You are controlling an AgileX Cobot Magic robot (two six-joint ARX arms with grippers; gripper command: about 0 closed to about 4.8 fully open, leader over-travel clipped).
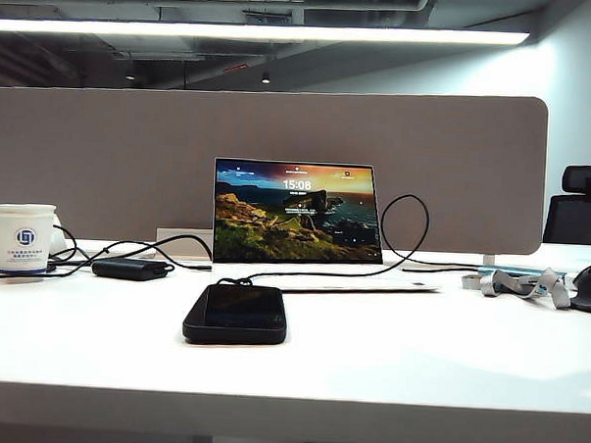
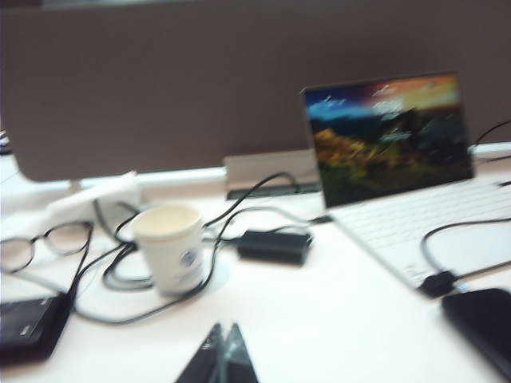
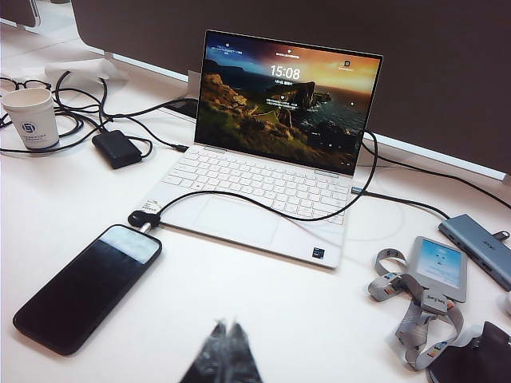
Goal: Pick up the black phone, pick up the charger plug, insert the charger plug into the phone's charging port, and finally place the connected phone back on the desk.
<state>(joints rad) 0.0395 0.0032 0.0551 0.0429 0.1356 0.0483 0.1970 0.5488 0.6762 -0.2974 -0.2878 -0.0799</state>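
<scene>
— How many things are on the table [image 1: 416,374]?
— One black phone [image 3: 88,287] lying flat in front of one open laptop [image 3: 271,159], a charger plug [image 3: 144,219] at the phone's end, one paper cup [image 3: 32,118], one power brick [image 3: 116,148], one badge on a lanyard [image 3: 435,271].
— And the claws?
— Two. The left claw [image 2: 223,355] and right claw [image 3: 222,351] hang above the white table, both closed, gripping nothing.
— The room?
— A grey-beige divider panel [image 1: 280,133] behind, a strip light overhead.
</scene>
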